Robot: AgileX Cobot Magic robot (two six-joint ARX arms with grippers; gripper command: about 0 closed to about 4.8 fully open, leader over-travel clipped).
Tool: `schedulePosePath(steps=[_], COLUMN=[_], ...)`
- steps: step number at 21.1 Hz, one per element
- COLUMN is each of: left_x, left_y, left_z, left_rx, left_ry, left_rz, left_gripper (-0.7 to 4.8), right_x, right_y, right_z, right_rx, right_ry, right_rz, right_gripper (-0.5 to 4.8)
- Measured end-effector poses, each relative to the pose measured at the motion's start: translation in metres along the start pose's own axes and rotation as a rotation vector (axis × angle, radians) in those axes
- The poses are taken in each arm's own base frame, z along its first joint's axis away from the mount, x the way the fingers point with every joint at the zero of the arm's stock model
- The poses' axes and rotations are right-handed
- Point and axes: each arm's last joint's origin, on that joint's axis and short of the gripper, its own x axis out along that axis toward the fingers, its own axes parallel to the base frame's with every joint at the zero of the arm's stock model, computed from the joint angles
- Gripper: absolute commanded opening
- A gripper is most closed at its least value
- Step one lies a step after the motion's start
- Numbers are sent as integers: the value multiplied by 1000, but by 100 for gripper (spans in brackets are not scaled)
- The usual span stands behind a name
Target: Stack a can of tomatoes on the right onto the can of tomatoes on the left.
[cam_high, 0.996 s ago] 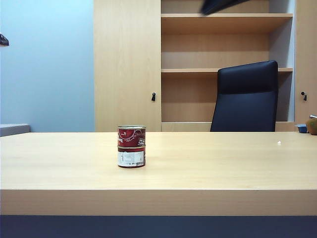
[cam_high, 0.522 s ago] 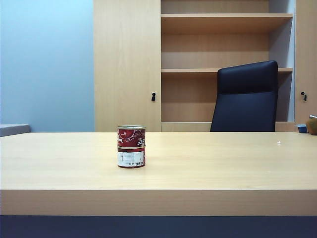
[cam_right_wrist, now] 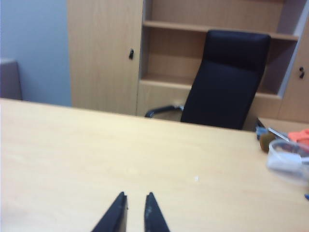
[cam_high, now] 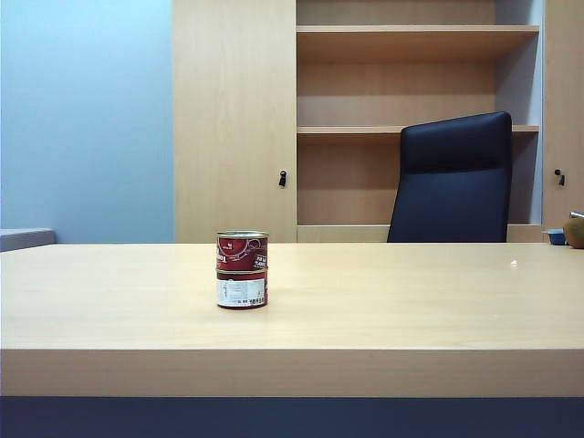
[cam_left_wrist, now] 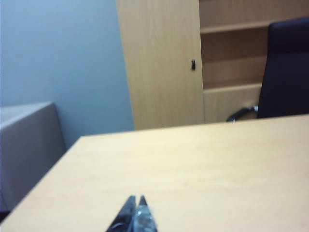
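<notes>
Standing one on the other, the upper can of tomatoes (cam_high: 243, 250) is seen set squarely on the lower can of tomatoes (cam_high: 242, 289), both upright with long axes vertical, left of the middle of the desk (cam_high: 411, 310). By this the stacking is judged done. Neither arm is shown in the exterior view. The left pincer (cam_left_wrist: 135, 207) is seen clenched and empty over bare desk; the right pincer (cam_right_wrist: 134, 206) is parted slightly and grasps nothing. The stack appears in neither wrist view, so its clock direction from either pincer cannot be told, nor which arm is nearer.
</notes>
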Motion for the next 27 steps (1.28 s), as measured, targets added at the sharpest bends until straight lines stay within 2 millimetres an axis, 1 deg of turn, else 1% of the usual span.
schedulePosePath(steps=[1,3,4,7,9,14,16,18,20,23,24,27], left_x=[-1,-2,-2,-2,-2,-2,-6,-12,-16,-15,-15,-16], left_y=[-2,-5,-6,-6,-6,-6,-5,-2,-1,1,0,0], left_z=[-13,-28,-31,-32,-32,-32,-33,-37,-47,-65,-70,-75], left_rx=[1,1,2,2,3,3,6,30,44,57,41,8], left_ry=[29,70,82,88,88,88,70,42,34,95,143,203], left_rz=[-19,-52,-53,-53,-53,-53,-33,28,27,-4,-17,-10], left_gripper=[-4,-4,-4,-4,-4,-5,-5,-4,-4,-4,-4,-4], right_x=[-4,-6,-5,-7,-7,-8,-8,-8,-8,-9,-9,-9], right_y=[-1,-1,0,2,2,2,2,2,2,2,2,2], right_z=[-4,-9,-12,-22,-26,-29,-29,-29,-29,-29,-29,-29], right_rx=[4,33,29,0,-15,-29,-29,-28,-28,-29,-28,-27], right_ry=[23,73,97,195,230,263,263,262,262,263,261,259], right_rz=[3,21,34,85,91,95,95,95,95,95,96,95], right_gripper=[68,67,68,68,67,68,68,67,67,68,67,67])
